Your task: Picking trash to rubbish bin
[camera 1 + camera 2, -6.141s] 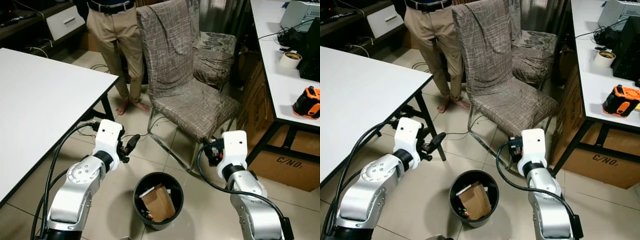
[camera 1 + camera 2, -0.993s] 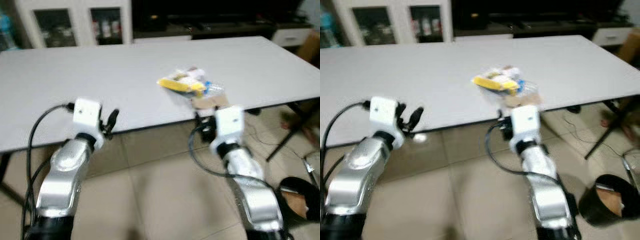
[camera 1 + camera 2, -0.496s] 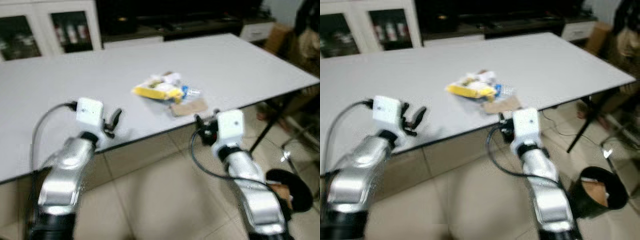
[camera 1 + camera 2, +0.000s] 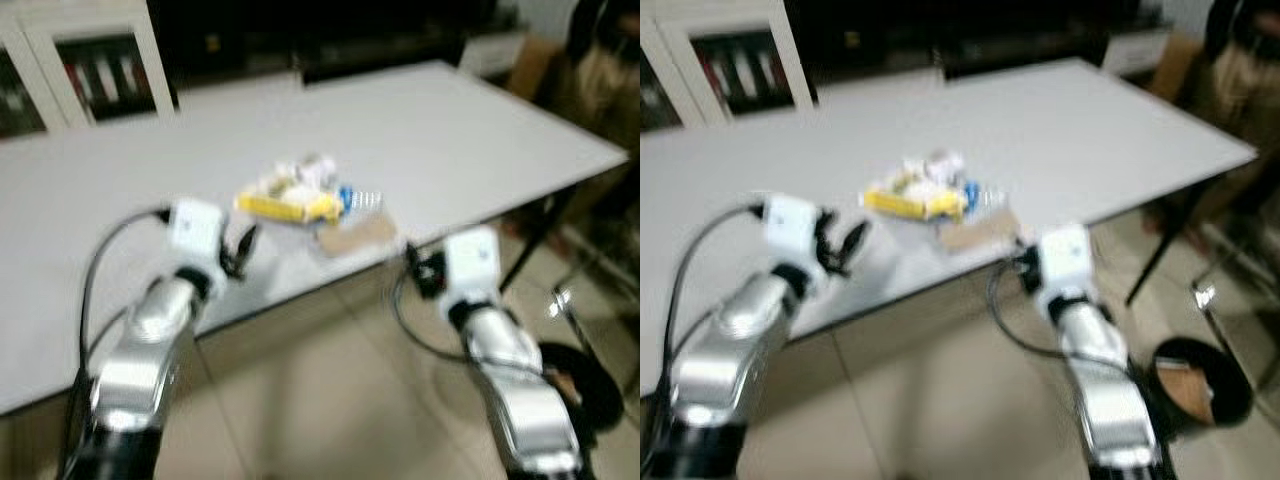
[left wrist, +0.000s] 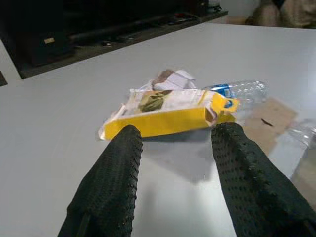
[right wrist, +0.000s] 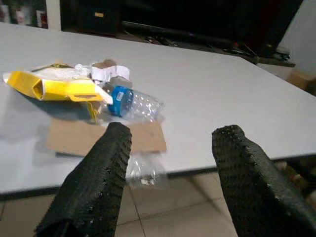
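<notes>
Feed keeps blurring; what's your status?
Both grippers open: left gripper faces yellow carton; right gripper at table edge. Trash untouched. Bin on floor, right.

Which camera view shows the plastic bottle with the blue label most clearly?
The right wrist view: the plastic bottle lies sharp and near, beside the yellow box. In the left wrist view the box hides part of it. In the head views it is a small blue blur on the table.

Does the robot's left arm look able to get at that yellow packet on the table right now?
Probably yes. The left tool is open over the table and aimed at the yellow packet, with only bare tabletop between them.
</notes>
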Motion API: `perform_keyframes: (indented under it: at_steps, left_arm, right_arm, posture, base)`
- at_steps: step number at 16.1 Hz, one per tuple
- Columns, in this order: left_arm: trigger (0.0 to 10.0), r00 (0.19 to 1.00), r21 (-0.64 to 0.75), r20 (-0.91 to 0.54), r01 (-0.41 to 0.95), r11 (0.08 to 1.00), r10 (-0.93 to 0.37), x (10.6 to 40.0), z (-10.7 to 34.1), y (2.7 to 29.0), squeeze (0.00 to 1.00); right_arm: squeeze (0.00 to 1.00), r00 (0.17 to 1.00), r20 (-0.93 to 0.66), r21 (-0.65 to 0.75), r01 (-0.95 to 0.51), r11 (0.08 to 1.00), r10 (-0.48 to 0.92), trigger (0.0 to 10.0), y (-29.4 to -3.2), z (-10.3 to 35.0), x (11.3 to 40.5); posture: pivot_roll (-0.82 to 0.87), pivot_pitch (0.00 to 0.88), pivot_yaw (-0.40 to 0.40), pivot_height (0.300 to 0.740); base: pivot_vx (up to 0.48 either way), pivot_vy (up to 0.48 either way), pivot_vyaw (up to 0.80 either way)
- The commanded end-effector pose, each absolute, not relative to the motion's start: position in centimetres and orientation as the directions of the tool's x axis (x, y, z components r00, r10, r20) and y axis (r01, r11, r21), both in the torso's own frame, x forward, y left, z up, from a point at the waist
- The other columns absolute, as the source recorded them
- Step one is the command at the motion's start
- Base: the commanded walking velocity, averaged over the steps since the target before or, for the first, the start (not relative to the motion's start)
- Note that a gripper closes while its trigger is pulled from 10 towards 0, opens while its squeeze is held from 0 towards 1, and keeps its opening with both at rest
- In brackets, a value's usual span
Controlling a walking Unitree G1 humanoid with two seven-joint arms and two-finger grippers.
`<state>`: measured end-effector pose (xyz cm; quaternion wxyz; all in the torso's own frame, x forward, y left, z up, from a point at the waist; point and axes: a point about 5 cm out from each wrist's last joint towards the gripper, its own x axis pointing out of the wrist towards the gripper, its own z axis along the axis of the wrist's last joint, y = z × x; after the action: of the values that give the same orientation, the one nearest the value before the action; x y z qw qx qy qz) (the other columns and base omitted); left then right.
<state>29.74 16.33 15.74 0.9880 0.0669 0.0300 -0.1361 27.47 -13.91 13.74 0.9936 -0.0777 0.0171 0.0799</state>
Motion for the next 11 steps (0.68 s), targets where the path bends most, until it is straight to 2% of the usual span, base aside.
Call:
perform_keyframes:
  at_steps: [1,11]
  left_arm:
    - [10.0,0.968,0.139,-0.072,0.247,0.959,-0.239,29.74,16.02,17.23,0.00]
    - [10.0,0.964,0.136,-0.075,0.263,0.955,-0.255,29.69,15.94,16.86,0.00]
  right_arm:
    - [0.00,0.980,-0.041,-0.151,-0.199,0.968,0.195,10.0,-12.86,13.94,27.39]
    - [0.00,0.983,-0.048,-0.142,-0.184,0.973,0.179,10.0,-12.98,13.91,27.74]
  posture:
    - [-0.05,0.000,-0.022,0.740]
    - [-0.06,0.000,-0.020,0.740]
  base:
    - [0.352,0.000,0.00]
    - [0.352,0.000,0.00]
